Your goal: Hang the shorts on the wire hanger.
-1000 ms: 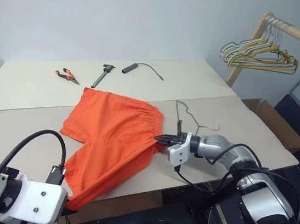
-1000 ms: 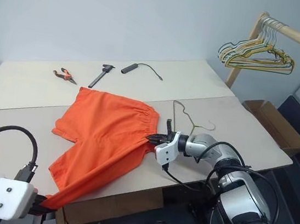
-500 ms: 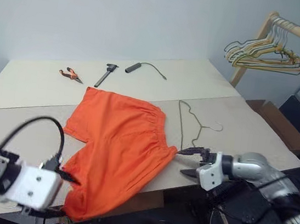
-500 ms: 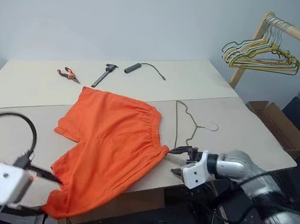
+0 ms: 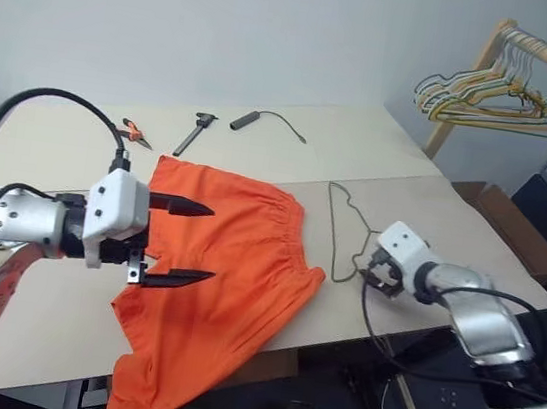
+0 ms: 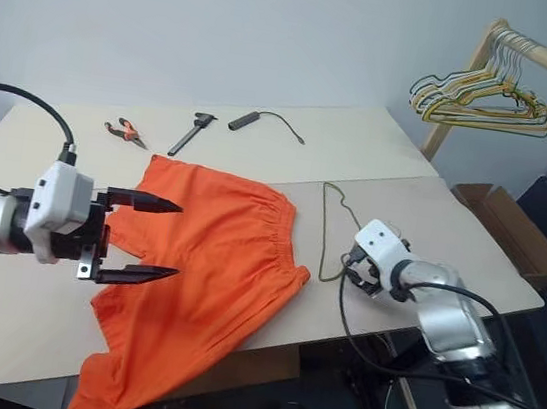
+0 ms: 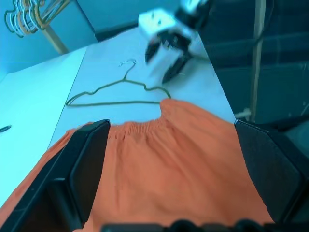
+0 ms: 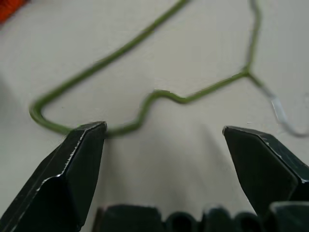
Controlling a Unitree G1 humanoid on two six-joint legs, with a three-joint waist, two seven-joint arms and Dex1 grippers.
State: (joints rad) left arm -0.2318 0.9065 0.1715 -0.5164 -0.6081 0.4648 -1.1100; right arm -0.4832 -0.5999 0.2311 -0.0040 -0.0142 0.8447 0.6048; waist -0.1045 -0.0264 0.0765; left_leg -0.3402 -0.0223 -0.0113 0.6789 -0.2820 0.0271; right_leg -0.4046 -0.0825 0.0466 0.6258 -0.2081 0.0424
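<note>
Orange shorts (image 5: 213, 277) lie flat mid-frame on the table (image 5: 49, 150), the wire hanger (image 5: 342, 236) just right of them. Left gripper (image 5: 183, 241) hovers spread above them; right gripper (image 8: 164, 159), spread too, is lining up on the hanger's corner. Looks like pickup's next.

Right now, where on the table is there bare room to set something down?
Bare tabletop lies past the wire hanger toward the right edge, and at the back right corner beyond the cable tool. Crowded: the middle, under the shorts, and the back left by the pliers.
</note>
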